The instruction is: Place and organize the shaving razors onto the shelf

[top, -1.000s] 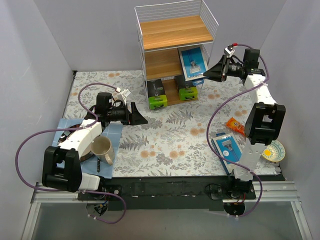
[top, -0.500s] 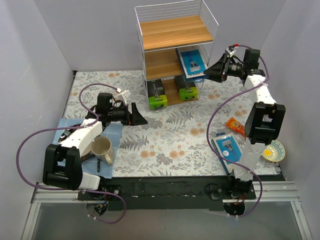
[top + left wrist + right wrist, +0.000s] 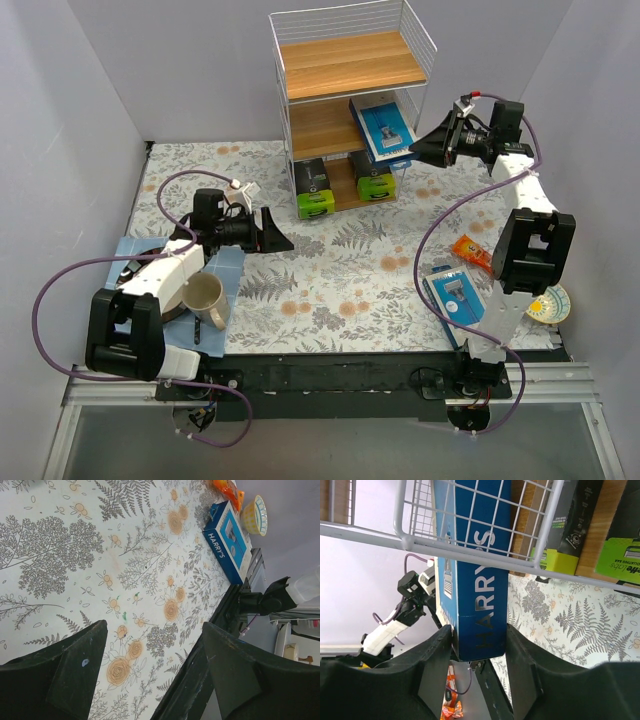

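Observation:
The shelf stands at the back of the table. My right gripper is shut on one blue razor pack and holds it flat, partly inside the middle tier. In the right wrist view this pack sits between both fingers of the gripper, behind the shelf's wire side. The second razor pack lies flat on the table by the right arm's base and also shows in the left wrist view. My left gripper is open and empty over the table's left part.
Two green and black boxes fill the shelf's bottom tier. An orange snack packet and a yellow bowl lie at the right. A mug stands on a blue mat by the left arm.
My right gripper has moved the razor pack a little to the left, deeper into the shelf's middle tier. The left arm has not moved.

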Robot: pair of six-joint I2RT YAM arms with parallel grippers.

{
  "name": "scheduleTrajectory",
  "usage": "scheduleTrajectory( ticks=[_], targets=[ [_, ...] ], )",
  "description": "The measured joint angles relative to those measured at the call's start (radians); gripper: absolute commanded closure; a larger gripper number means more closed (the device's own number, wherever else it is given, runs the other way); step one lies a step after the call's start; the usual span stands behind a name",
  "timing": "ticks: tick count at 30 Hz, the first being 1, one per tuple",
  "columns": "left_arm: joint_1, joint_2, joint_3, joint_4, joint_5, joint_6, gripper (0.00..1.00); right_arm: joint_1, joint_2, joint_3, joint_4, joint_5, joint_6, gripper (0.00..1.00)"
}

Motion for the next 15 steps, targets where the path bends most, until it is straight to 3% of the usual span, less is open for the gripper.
scheduleTrajectory(
  ticks=[15],
  targets=[
    [0.039, -0.007, -0.014, -0.025, 0.0, 0.019, 0.24, -0.01, -0.004, 0.005, 0.049, 0.012, 0.088, 0.61]
  ],
)
